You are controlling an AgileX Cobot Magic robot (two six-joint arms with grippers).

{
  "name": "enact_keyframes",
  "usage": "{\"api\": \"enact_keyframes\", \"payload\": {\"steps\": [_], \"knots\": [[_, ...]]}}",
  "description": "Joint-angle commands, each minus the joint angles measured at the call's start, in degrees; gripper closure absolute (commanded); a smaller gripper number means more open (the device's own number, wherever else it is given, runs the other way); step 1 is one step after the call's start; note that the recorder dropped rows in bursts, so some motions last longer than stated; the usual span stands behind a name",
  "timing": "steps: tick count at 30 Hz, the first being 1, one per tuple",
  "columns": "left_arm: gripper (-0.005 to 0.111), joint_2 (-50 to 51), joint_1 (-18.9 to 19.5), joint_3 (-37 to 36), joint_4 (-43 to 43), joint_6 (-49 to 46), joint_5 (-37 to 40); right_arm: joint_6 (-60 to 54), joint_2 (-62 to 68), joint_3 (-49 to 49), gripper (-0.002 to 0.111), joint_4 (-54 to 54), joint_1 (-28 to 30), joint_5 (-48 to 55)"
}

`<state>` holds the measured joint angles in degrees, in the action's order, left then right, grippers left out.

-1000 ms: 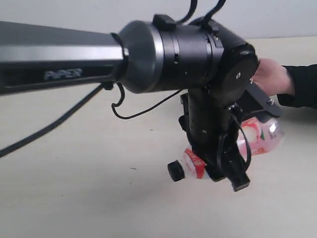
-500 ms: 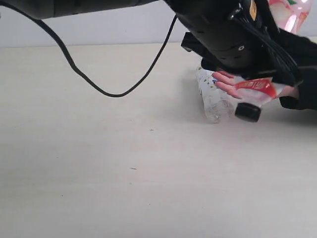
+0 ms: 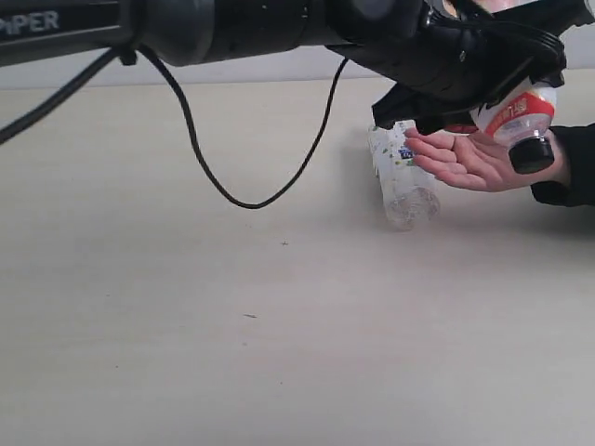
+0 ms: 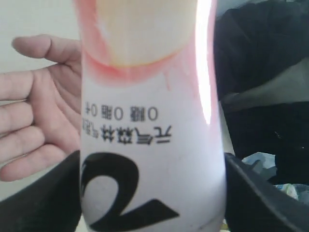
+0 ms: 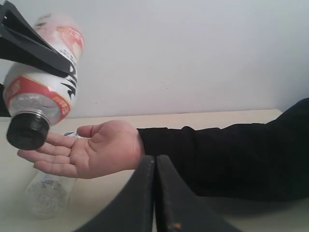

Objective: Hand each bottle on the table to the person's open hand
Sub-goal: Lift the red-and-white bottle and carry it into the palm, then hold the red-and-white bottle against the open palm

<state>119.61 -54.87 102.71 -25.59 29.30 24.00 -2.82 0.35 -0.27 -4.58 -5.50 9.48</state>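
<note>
The pink-red bottle (image 3: 521, 113) with a black cap (image 3: 532, 154) hangs tilted, cap down, just above the person's open hand (image 3: 469, 160). My left gripper (image 3: 507, 85) is shut on its body. In the left wrist view the bottle (image 4: 149, 121) fills the picture, with black fingers (image 4: 46, 203) on both sides and the palm (image 4: 38, 116) behind it. A clear bottle (image 3: 402, 181) with a white-and-blue label lies on the table (image 3: 232, 325) beside the hand's fingertips. My right gripper (image 5: 155, 166) is shut and empty, low in front of the hand (image 5: 96, 150) and the held bottle (image 5: 43, 82).
The left arm (image 3: 232, 23) stretches across the top of the exterior view, with a black cable (image 3: 251, 200) looping down from it. The person's black sleeve (image 5: 227, 154) reaches in from the right. A pale wall stands behind the table.
The left arm has swung up from low over the table, carrying the pink-red bottle right. Its cap has moved from in front of the fingers to over the palm.
</note>
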Motion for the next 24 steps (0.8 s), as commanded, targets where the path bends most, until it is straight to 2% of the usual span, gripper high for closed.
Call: {"api": "enact_keyframes", "payload": {"steps": [1,5,16,19,24], "knots": [[0.107,5.04,1.1,4.16,-14.68,-9.53,1.15,-0.03,-0.35,0.27,0.108,0.08,0.17,-0.56],[0.107,8.06,2.97,4.54,-21.36,-11.33,3.97,-0.03,-0.35,0.27,0.108,0.07,0.17,-0.45],[0.106,9.75,4.12,4.54,-23.15,-11.32,7.22,-0.03,-0.35,0.27,0.108,0.07,0.17,-0.45],[0.095,9.75,4.12,4.54,-23.15,-11.32,7.22,-0.03,-0.35,0.27,0.108,0.07,0.17,-0.45],[0.063,9.75,4.12,4.54,-23.15,-12.9,7.22,-0.03,-0.35,0.27,0.108,0.07,0.17,-0.45]]}}
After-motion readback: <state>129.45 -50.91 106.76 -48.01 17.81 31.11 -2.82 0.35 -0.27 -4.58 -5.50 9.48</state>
